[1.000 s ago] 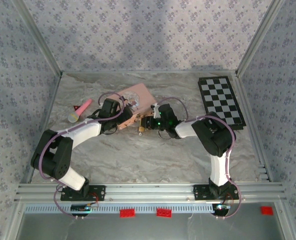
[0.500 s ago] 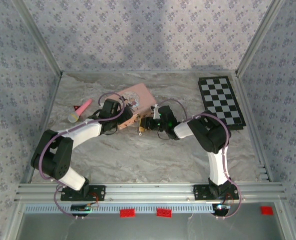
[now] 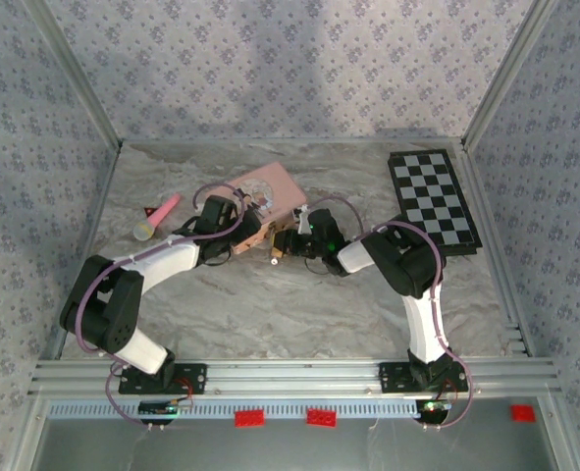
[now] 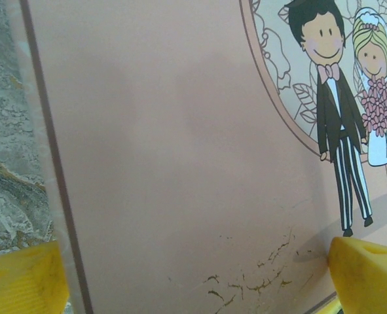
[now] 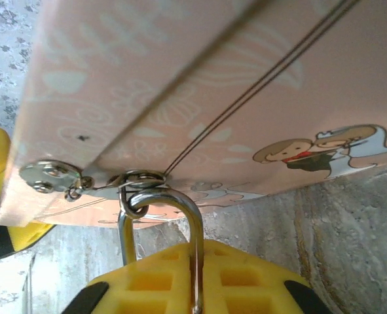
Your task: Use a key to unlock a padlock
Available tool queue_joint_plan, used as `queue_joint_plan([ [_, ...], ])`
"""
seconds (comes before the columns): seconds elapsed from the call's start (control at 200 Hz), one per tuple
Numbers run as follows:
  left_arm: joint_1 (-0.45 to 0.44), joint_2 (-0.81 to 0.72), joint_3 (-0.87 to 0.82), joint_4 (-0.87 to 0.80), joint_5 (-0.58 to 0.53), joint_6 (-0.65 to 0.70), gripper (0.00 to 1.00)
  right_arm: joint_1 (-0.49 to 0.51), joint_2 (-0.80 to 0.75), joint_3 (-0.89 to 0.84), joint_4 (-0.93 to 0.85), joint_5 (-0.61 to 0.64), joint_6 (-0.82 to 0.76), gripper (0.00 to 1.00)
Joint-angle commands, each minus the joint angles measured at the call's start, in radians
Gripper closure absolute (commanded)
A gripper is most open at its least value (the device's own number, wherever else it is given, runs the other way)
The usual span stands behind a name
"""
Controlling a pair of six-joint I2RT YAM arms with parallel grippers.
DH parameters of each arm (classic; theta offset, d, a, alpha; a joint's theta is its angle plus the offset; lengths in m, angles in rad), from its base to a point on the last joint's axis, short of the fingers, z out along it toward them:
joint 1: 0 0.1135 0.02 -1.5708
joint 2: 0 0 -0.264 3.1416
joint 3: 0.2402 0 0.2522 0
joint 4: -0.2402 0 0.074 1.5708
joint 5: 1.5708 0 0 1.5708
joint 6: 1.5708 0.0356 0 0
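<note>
The pink box [image 3: 266,199] is lying closed on the marbled table cover [image 3: 299,304], aslant, a little left of centre. Its lid is down, so nothing of its inside can be seen. A cartoon bride and groom [image 4: 350,111] are printed on its face.

In the right wrist view a thin seam is seen running along the box's side. A silvery hasp plate [image 5: 46,176] is fixed on that side, with a small ring [image 5: 144,176] beside it. The padlock [image 5: 173,191] is hung from that ring at the middle of the box's near right side, and its shackle is threaded through. The right gripper's yellow fingertips are seen from above [image 3: 274,257] as a small gold spot just beside the box.

The right gripper [image 5: 196,261] is closed on the padlock. One leg of the shackle is pinched where the two yellow fingers meet, and the lock's body is hidden by them.

The left gripper [image 4: 193,278] is set against the box at its near left edge [image 3: 238,234]. Its jaws are spread wide, with the box's face between the fingertips [image 4: 23,278].

A pink toy microphone [image 3: 157,218] is lying well to the left of the box. A checkerboard [image 3: 433,196] is lying at the far right.
</note>
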Motion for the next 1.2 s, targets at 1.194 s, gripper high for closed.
queue_joint_plan([
  [1.194, -0.038, 0.034, -0.013, -0.02, -0.013, -0.099, 0.04, 0.089, -0.027, -0.116, 0.412, 0.609, 0.493, 1.0],
])
